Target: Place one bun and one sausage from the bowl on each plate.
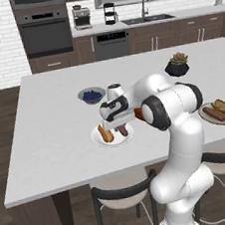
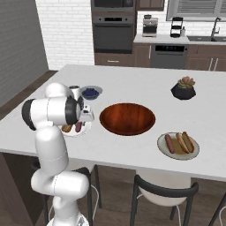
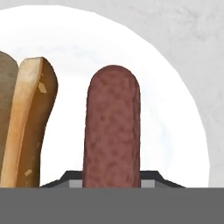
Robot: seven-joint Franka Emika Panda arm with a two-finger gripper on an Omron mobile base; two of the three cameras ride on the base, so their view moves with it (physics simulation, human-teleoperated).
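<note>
— Over at the left, what's the gripper (image 1: 115,125) doing?
— Clenched on a sausage (image 3: 113,131), low over the white plate (image 1: 98,137), a bun (image 1: 105,133) just beside it.
— Room around it?
— That plate sits near the counter's (image 1: 52,137) near edge; a berry bowl (image 1: 91,94) lies farther back.
— And rightward?
— A wooden bowl (image 2: 127,118) holding nothing, then the second plate (image 2: 164,150) with bun (image 2: 187,141) and sausage (image 2: 170,143).

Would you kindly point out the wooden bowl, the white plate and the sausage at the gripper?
wooden bowl (image 2: 128,118), right base view, bare inner floor.
white plate (image 3: 175,131), hand view, bare surface right of sausage.
sausage (image 3: 113,131), hand view, middle of its length.
</note>
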